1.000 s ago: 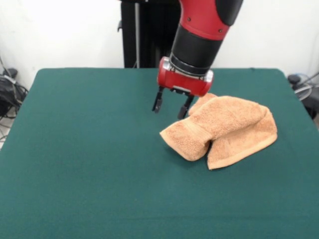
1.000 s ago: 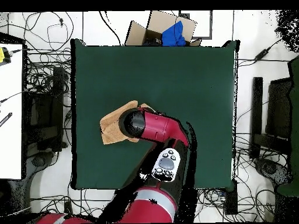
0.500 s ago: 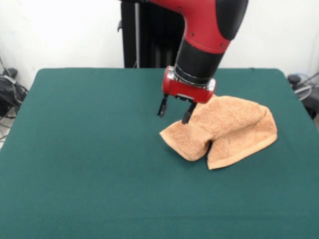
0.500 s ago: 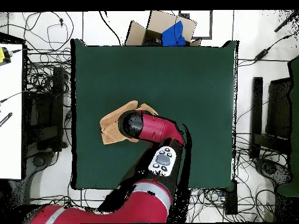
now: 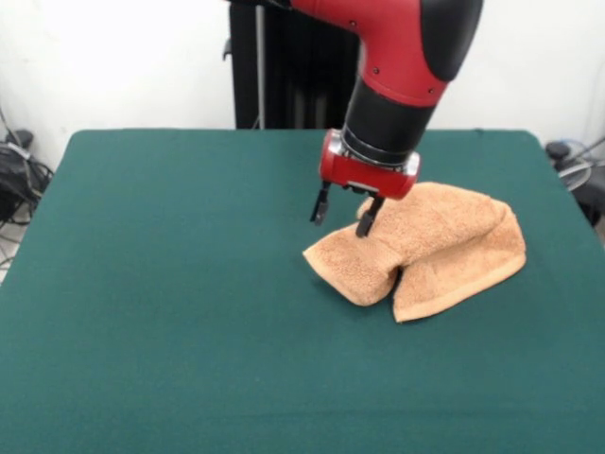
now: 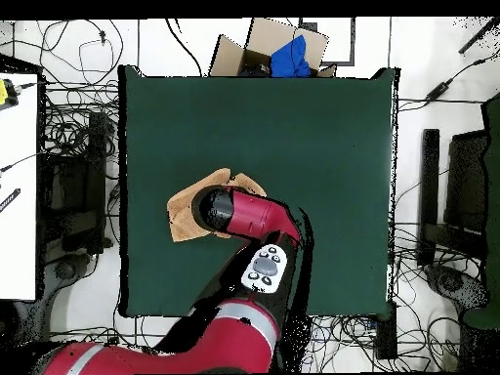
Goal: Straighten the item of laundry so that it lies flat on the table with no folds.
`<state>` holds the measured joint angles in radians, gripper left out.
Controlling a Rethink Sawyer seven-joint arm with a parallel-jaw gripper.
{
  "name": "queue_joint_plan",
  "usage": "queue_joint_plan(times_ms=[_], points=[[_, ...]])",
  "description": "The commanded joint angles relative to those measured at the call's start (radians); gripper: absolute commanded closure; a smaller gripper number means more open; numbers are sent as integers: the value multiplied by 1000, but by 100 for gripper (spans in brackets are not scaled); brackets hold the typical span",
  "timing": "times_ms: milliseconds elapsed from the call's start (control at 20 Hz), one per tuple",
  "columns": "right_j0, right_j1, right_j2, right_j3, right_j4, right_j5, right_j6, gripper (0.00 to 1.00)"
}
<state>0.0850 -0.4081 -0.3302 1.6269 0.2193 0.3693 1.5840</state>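
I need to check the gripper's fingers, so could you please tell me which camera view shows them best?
The front view: the gripper hangs open, both dark fingers visible, at the towel's edge. In the overhead view the arm covers the gripper, leaving only part of the towel visible.

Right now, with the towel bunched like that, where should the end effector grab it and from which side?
Probably the rolled front-left corner of the towel, coming straight down from above. That flap is folded over and sticks out toward the open table, so pulling it outward should unroll the fold. The end effector hangs open just above that end.
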Motion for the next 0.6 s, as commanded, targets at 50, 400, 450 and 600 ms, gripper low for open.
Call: queue_joint_plan(times_ms=[50,400,450,600], points=[[27,-16,43,57,73,20,305,0],[51,-17,36,24,110,63,312,0],[52,-21,34,20,114,74,309,0],[58,-25,26,5,125,97,302,0]])
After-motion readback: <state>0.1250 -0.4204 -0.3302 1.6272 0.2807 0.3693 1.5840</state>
